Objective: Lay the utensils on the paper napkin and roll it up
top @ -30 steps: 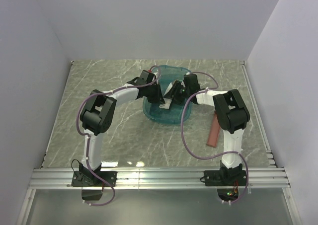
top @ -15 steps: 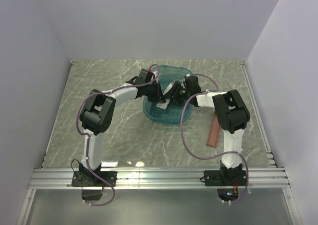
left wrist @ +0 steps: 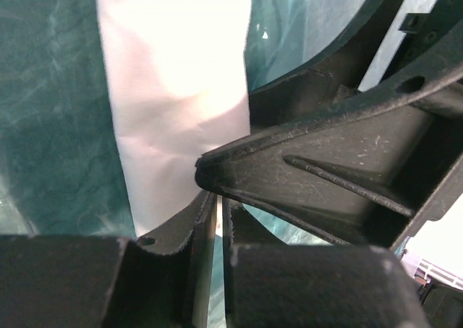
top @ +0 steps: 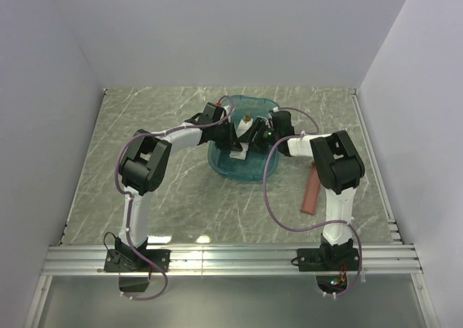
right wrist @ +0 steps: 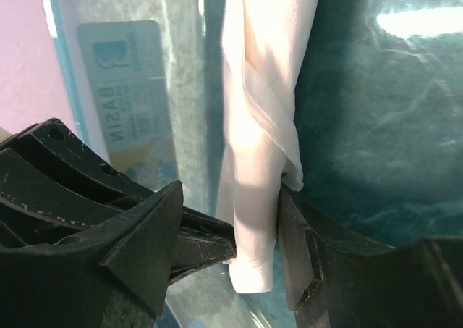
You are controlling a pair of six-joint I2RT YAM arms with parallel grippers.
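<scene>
The paper napkin [right wrist: 260, 89] is a narrow white rolled bundle inside the teal tub [top: 239, 170]. My right gripper [right wrist: 231, 226] is partly open around the bundle's lower end, with its right finger flat against the paper. In the top view the bundle [top: 237, 153] stands tilted, and a brownish utensil tip [top: 247, 116] pokes out of its upper end. The rest of the utensils is hidden in the roll. My left gripper [left wrist: 218, 212] is shut with only a hairline gap. Its tip sits beside the bundle [left wrist: 173, 89], against the right gripper's finger.
A long reddish-brown tray [top: 311, 192] lies on the marble table to the right of the tub, beside the right arm. The tub wall carries a printed label [right wrist: 126, 89]. Both arms reach over the tub's rim from either side.
The left gripper has shifted slightly towards the front of the tub. The bundle has tipped up, so the brownish tip now shows above it.
</scene>
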